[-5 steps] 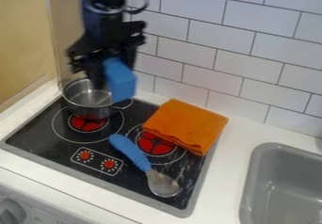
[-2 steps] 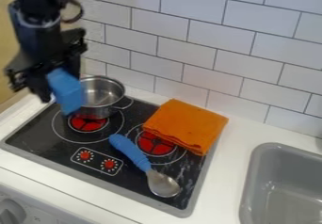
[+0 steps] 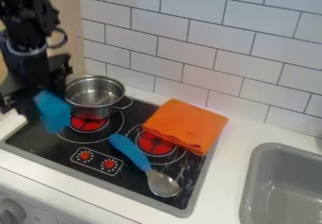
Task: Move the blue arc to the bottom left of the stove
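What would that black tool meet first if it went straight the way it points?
The tool seems to point down, so the blue arc it holds would probably touch the left part of the stovetop first, though depth is hard to judge.

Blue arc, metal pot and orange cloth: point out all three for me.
Blue arc (image 3: 52, 112): camera view, middle of its visible side.
Metal pot (image 3: 94, 112): camera view, outer wall below the rim.
Orange cloth (image 3: 187, 124): camera view, middle of its top.
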